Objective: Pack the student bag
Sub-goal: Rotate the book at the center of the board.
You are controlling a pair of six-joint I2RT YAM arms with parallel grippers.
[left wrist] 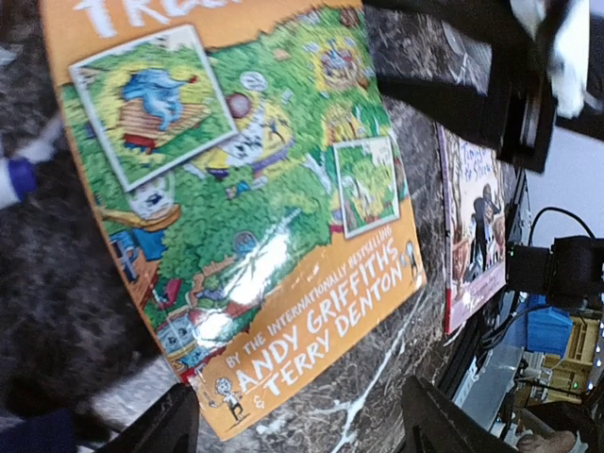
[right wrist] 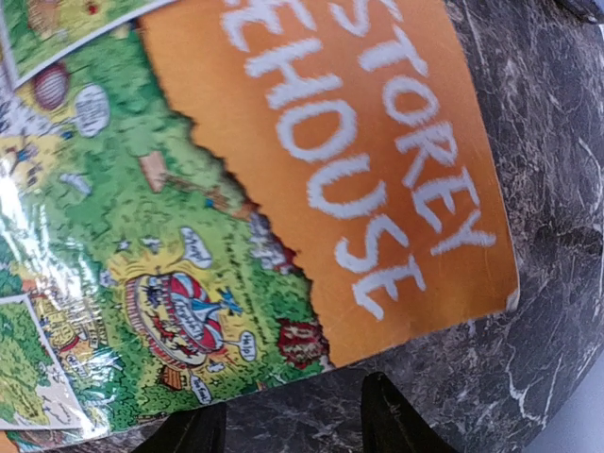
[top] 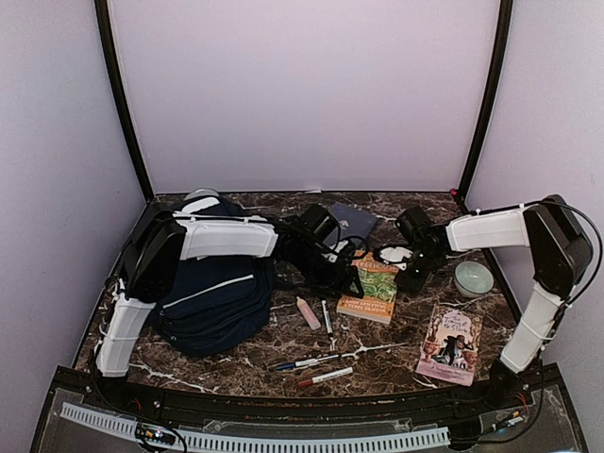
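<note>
The student bag, a large navy backpack with a white stripe, lies at the left of the marble table under my left arm. An orange and green picture book lies flat in the middle between both grippers. My left gripper hovers at the book's left side. In the left wrist view its jaws stand wide open, with a corner of the book between the fingers. My right gripper is at the book's far right edge. Its fingers are open over bare marble just off the book.
A navy hardcover book lies behind the grippers. A second paperback lies at the front right and a pale round bowl at the right. A pink stick, a marker and two pens lie at the front centre.
</note>
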